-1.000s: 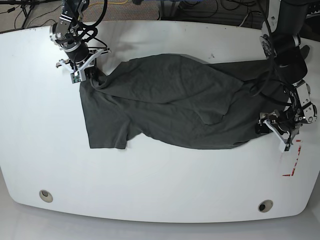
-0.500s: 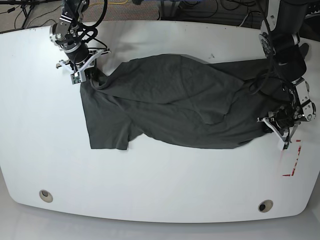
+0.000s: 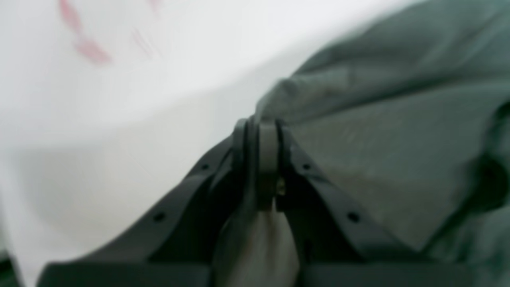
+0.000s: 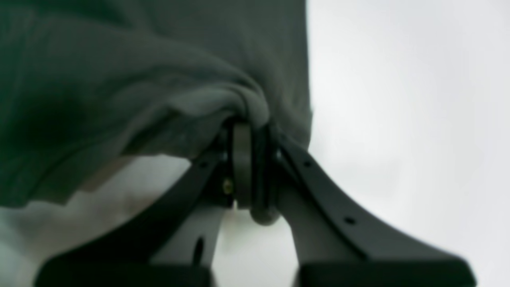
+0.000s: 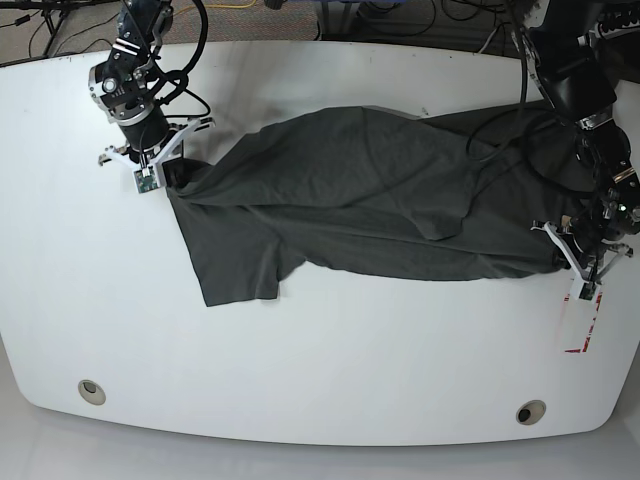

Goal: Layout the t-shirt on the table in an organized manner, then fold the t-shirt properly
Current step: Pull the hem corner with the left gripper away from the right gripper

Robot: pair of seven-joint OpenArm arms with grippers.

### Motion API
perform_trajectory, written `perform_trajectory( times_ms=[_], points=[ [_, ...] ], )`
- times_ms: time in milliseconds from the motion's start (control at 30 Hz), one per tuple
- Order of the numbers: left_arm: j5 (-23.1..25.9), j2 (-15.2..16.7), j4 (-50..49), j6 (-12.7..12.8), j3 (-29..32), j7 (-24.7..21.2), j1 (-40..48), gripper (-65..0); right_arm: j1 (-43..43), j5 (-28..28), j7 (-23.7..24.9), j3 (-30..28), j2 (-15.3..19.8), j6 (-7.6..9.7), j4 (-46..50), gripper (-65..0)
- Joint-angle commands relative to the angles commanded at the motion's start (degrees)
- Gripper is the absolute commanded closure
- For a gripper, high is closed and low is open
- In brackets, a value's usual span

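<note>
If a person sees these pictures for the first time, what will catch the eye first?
First, the dark grey t-shirt, stretched wrinkled across the middle of the white table. Next, the two grippers pinching it at opposite ends: the right gripper at the base view's left end, the left gripper at its right end, beside a small red mark. Both wrist views show the jaws shut on bunched cloth.

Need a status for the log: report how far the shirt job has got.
Done: both grippers have a hold. The right gripper and left gripper are each shut on the t-shirt. In hand: stretching it across the table. Left: it lies wrinkled, one sleeve flat; smoothing and every fold remain.
</note>
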Motion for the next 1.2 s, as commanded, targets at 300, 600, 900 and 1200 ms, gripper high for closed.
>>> perform_trajectory(
  times_ms=[300, 600, 900, 1200],
  points=[
    [-0.4, 0.4, 9.3, 0.1, -4.0, 7.5, -5.6, 0.0, 9.5, 0.2, -5.1, -0.2, 4.7, 0.26, 0.1, 0.0],
    [-0.3, -0.1, 15.2, 0.1, -7.0, 15.6, -19.1, 0.0, 23.0, 0.4, -13.1, -2.1, 11.3, 0.4, 0.6, 0.0],
    [-0.2, -2.7, 16.4, 0.1, -6.9, 22.3, -36.3, 0.0, 41.0, 0.0, -22.8, -4.0, 15.6, 0.4, 3.8, 0.0],
    [-0.2, -5.4, 16.3, 0.1, -4.4, 25.5, -49.1, 0.0, 54.8, 0.4, -29.5, -10.0, 21.5, 0.4, 4.0, 0.0]
  ],
)
